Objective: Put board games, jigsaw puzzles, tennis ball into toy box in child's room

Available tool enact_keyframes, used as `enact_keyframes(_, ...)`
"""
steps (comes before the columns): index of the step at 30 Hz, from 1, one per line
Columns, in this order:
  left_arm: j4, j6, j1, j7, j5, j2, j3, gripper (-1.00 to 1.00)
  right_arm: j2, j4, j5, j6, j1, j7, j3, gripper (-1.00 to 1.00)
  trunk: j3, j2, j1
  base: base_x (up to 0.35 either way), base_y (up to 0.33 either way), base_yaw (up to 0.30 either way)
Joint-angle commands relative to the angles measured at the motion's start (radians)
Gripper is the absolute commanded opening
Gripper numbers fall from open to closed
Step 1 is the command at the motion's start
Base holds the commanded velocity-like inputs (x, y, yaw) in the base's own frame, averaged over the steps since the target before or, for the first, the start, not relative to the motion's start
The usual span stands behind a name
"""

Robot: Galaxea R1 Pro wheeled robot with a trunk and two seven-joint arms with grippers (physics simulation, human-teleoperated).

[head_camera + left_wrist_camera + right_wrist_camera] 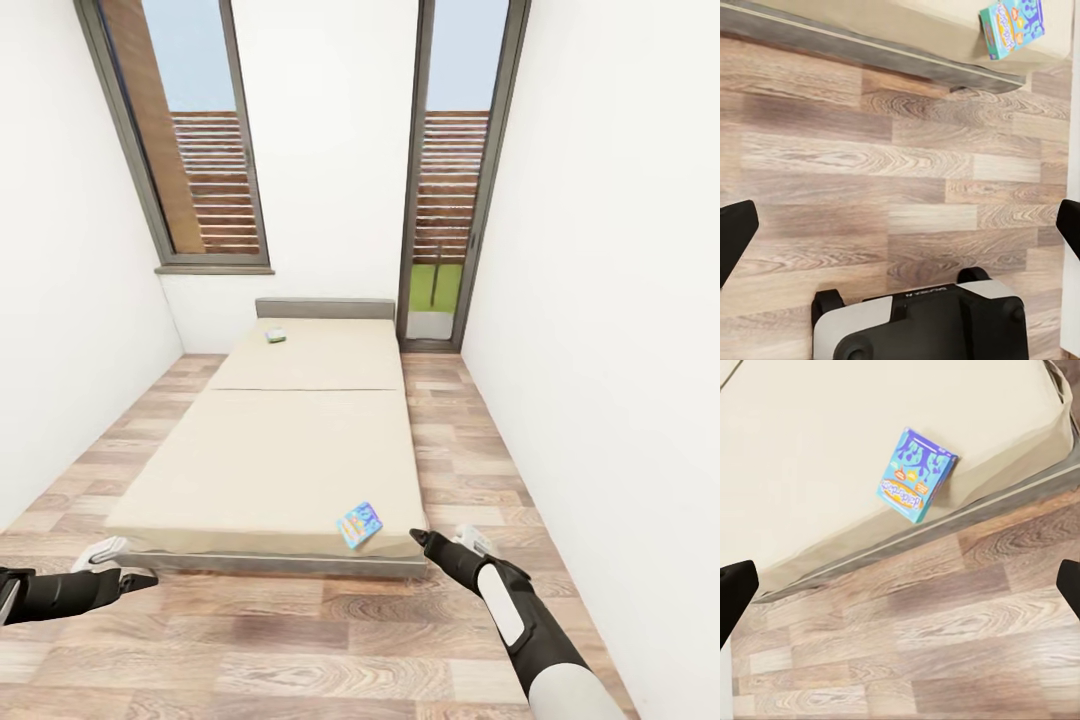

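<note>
A narrow white-walled room with a wood-plank floor (300, 640) holds the bed (290, 450) lengthwise down its middle, the low grey headboard (325, 308) against the far wall between a tall window (185, 130) and a glazed door (455, 170) that shows slatted fencing and grass outside. The beige mattress lies on a dark grey frame whose foot edge runs across the head view just beyond both arms. Two board games lie on the mattress: a blue-green board game (360, 524) lies flat and askew near the foot edge, toward the right foot corner, and the other board game (276, 336), small and pale at this range, lies close to the headboard, left of the mattress's middle line. The near box shows again in the left wrist view (1012, 26) and in the right wrist view (916, 476), just inside the mattress edge, with blue cartoon lettering on its lid. The left gripper (140, 577) hangs over bare floor short of the left foot corner, its jaws spread wide with nothing between them. The right gripper (425, 540) hangs beside the right foot corner, near that box but apart from it, jaws likewise wide and empty.
</note>
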Motion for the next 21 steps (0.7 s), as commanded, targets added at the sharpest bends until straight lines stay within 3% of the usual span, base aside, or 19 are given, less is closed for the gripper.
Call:
enact_keyframes(1, 0.0, 0.005, -0.001, -0.009, -0.01, -0.001, 0.004, 1.0, 0.001, 0.0, -0.002, 0.006, -0.001, 0.004, -0.006, 1.0, -0.002, -0.002, 0.001, 0.0, 0.202, 0.0)
enact_keyframes(7, 0.0, 0.005, -0.001, -0.007, -0.01, -0.001, 0.004, 1.0, 0.002, 0.004, -0.003, 0.005, -0.001, 0.003, -0.006, 1.0, -0.002, -0.002, 0.001, 0.0, 0.131, 0.0)
enact_keyframes(16, 0.0, 0.016, -0.001, -0.013, 0.0, -0.002, 0.005, 1.0, 0.007, 0.098, -0.007, -0.009, -0.001, -0.001, -0.006, 1.0, -0.002, -0.002, 0.001, 0.0, 0.015, 0.0)
enact_keyframes(21, 0.001, 0.024, -0.001, -0.015, 0.001, -0.005, 0.006, 1.0, 0.022, 0.188, -0.022, -0.098, -0.001, 0.007, -0.011, 1.0, -0.002, -0.002, 0.001, 0.0, 0.001, 0.0)
